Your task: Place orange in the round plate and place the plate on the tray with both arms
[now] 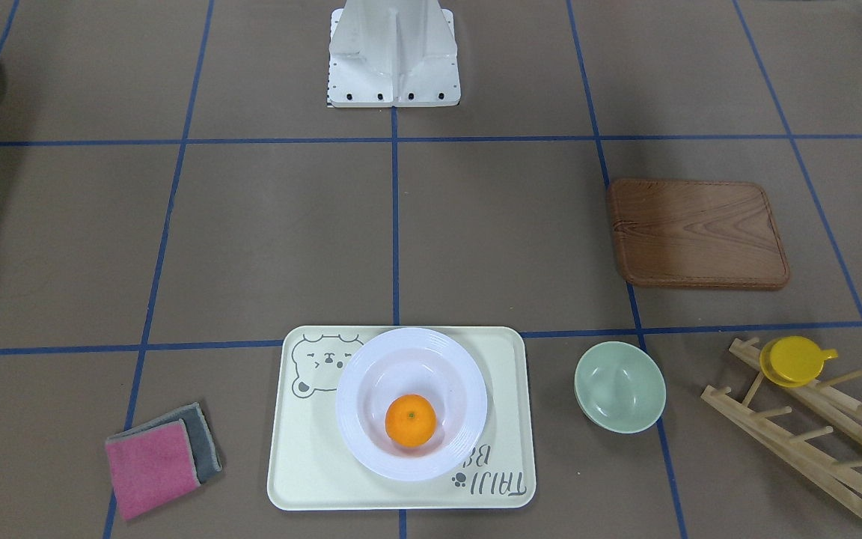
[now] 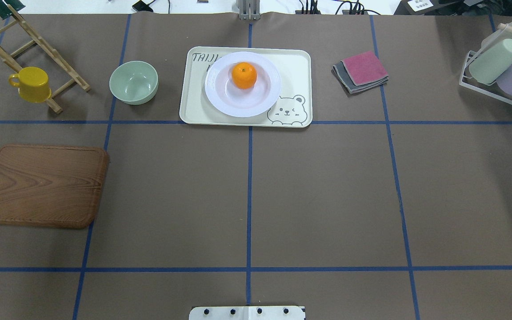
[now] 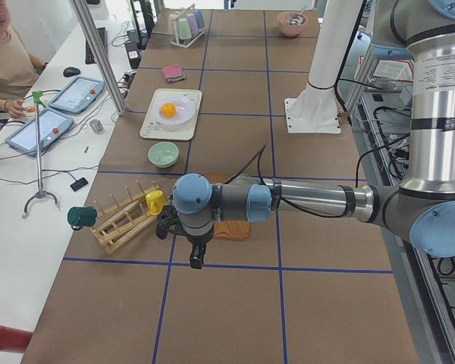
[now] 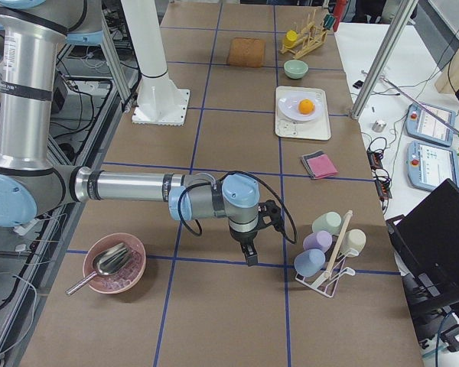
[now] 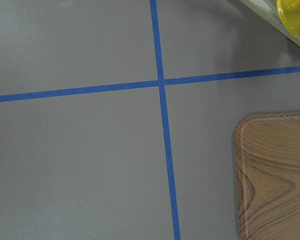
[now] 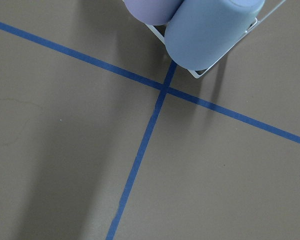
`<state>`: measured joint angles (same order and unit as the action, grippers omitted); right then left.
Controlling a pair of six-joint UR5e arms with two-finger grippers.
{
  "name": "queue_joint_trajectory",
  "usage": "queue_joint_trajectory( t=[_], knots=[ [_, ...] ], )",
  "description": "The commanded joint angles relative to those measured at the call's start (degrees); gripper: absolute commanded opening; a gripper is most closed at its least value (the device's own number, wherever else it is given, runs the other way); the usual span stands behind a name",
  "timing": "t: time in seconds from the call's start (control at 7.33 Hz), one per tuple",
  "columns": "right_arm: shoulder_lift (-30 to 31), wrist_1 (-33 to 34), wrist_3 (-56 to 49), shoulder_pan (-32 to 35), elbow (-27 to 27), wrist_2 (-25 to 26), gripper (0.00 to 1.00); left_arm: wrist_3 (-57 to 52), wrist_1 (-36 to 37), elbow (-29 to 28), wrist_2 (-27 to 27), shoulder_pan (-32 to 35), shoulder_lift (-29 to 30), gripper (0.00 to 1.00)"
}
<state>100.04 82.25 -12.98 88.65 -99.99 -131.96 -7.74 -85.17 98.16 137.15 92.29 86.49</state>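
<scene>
The orange lies inside the white round plate, a little off its middle. The plate rests on the cream tray, over part of the bear drawing and the lettering. The overhead view shows the same stack: orange, plate, tray. Both arms are far from the tray. My left gripper hangs over the table near the wooden board. My right gripper points down beside the cup rack. Each shows only in a side view, so I cannot tell whether either is open or shut.
A wooden board, a pale-green bowl and a yellow cup on a wooden rack lie on my left. Folded cloths and a cup rack are on my right. A pink bowl holds a spoon. A person sits at the side table.
</scene>
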Motion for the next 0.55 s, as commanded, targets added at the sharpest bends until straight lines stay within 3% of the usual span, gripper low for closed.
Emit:
queue_joint_trajectory(
  t=[0.0, 0.41],
  knots=[
    [0.2, 0.1, 0.1, -0.1, -0.1, -0.3, 1.0, 0.0, 0.0, 0.0, 0.0, 0.0, 0.0, 1.0],
    [0.2, 0.1, 0.4, -0.1, 0.0, -0.2, 1.0, 0.0, 0.1, 0.0, 0.0, 0.0, 0.0, 1.0]
  ],
)
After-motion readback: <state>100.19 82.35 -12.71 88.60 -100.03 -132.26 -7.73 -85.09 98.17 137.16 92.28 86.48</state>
